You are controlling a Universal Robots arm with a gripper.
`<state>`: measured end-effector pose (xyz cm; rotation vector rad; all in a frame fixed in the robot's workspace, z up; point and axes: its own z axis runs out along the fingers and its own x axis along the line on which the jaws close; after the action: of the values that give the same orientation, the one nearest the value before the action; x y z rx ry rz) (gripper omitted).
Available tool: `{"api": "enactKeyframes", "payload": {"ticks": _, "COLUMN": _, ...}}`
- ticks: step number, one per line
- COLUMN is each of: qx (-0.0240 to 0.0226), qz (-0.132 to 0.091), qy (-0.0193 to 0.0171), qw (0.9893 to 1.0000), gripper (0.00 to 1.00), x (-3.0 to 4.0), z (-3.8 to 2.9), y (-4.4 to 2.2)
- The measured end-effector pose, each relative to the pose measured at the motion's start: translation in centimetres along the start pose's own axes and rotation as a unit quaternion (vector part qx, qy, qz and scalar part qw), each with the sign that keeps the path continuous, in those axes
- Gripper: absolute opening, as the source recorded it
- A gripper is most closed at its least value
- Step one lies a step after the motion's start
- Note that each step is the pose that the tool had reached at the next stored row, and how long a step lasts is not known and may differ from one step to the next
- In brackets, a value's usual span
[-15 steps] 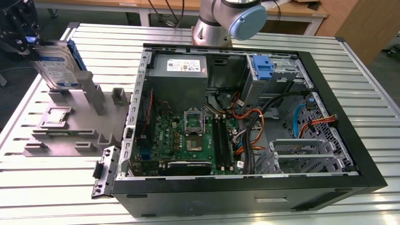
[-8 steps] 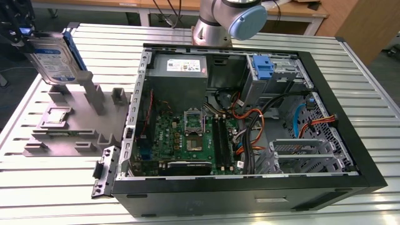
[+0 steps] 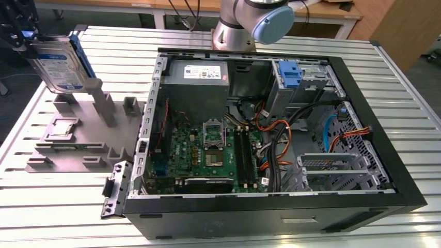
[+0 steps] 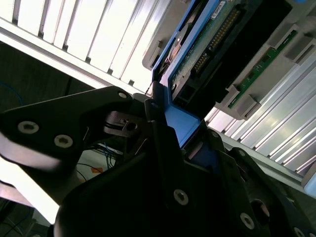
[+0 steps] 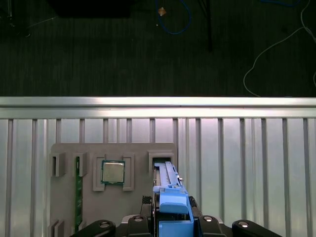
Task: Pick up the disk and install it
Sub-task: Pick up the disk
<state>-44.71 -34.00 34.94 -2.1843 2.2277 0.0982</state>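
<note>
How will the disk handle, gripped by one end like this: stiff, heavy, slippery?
The disk should be rigid: a flat metal slab hanging upright without sag. Likely heavy for its size, so it could pivot, as the gripper clamps one end. The smooth blue plastic rail may slip.

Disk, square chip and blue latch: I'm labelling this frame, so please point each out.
disk (image 3: 61,67): exterior view, on its white-and-blue label.
square chip (image 5: 113,172): first wrist view, centre of its metal top.
blue latch (image 3: 289,74): exterior view, middle of its blue plastic body.
</note>
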Motion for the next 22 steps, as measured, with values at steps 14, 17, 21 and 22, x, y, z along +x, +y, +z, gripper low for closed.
{"api": "enactKeyframes", "payload": {"ticks": 14, "qx": 0.0001, "qz": 0.000, "qy": 0.0043, "qw": 1.0000, "gripper": 0.37, "x": -0.04, "z": -0.64, "y": 0.02}}
{"api": "enactKeyframes", "payload": {"ticks": 17, "qx": 0.0001, "qz": 0.000, "qy": 0.0043, "qw": 1.0000, "gripper": 0.37, "x": -0.04, "z": -0.70, "y": 0.02}}
{"api": "enactKeyframes", "payload": {"ticks": 21, "qx": 0.0001, "qz": 0.000, "qy": 0.0043, "qw": 1.0000, "gripper": 0.37, "x": -0.05, "z": -0.79, "y": 0.02}}
{"api": "enactKeyframes", "payload": {"ticks": 22, "qx": 0.0001, "qz": 0.000, "qy": 0.0043, "qw": 1.0000, "gripper": 0.37, "x": -0.05, "z": -0.82, "y": 0.03}}
